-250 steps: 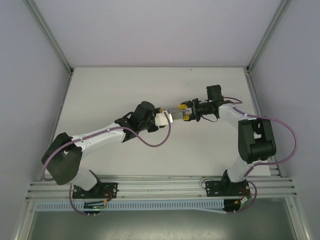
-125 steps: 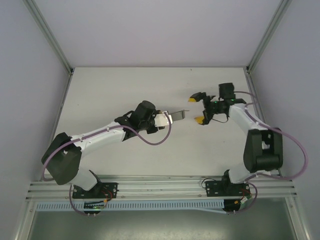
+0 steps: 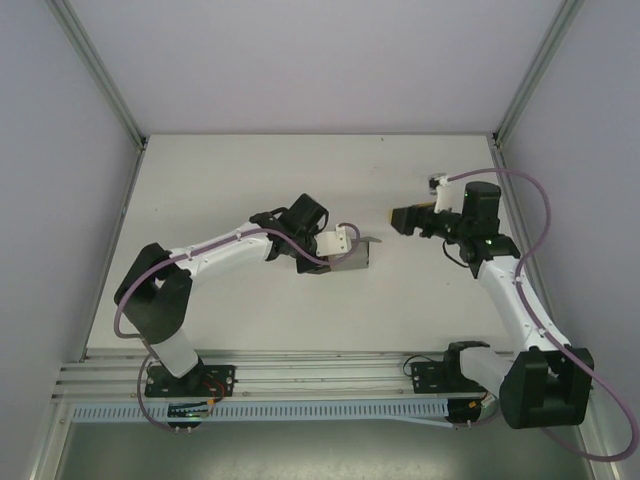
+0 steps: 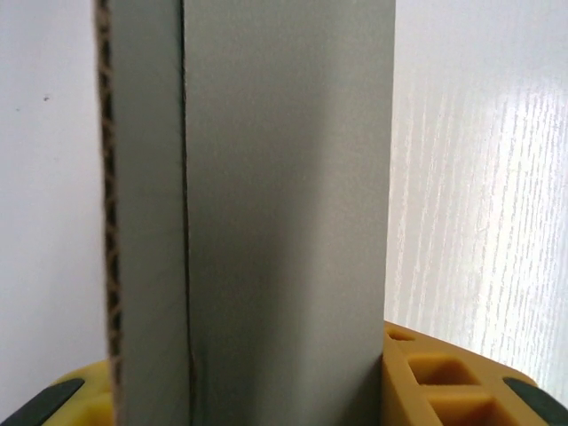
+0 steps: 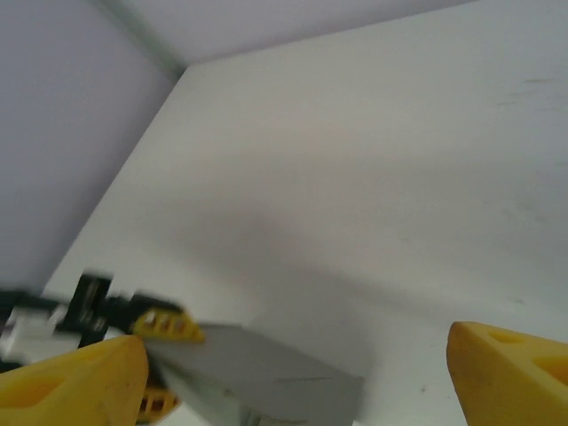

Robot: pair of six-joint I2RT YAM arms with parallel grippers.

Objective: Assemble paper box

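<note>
Clamping the folded grey paper box [image 4: 284, 213] in the left gripper [image 3: 352, 243] near the middle of the table [image 3: 250, 170], right gripper [image 3: 400, 219] spread wide, apart toward the right edge.

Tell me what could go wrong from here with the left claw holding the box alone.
1. The left claw pinches the paper box at one end, so it could twist or slip.
2. The seam between its panels could spring apart.
3. The open right claw, apart from it, could knock it when approaching.
</note>
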